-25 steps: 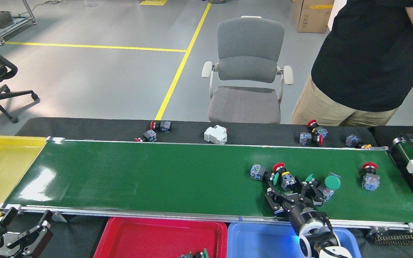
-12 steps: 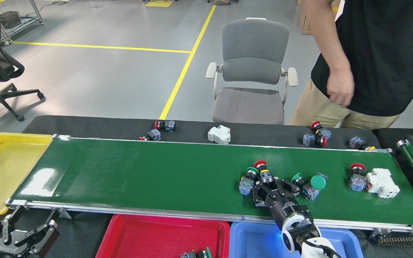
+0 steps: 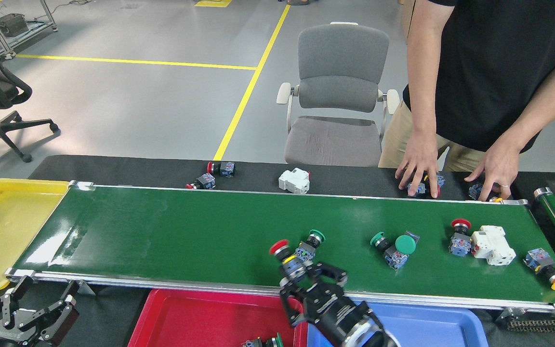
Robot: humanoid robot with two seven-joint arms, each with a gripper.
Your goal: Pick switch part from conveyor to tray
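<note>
Red-capped little plastic switch part (image 3: 286, 258) is now pinched in my right gripper (image 3: 301, 282), pulled back from mid-belt to the near rail of the shiny green conveyor (image 3: 171, 236), just above the red plastic tray (image 3: 186, 318). My left gripper (image 3: 22, 313) waits with fingers wide.

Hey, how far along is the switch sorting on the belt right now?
Done: one switch already lies in the red tray. In hand: the right gripper is closed around a red-capped switch at the conveyor's near edge. The left gripper waits open. Left: the green-capped switch beside it, plus several more further right.
</note>
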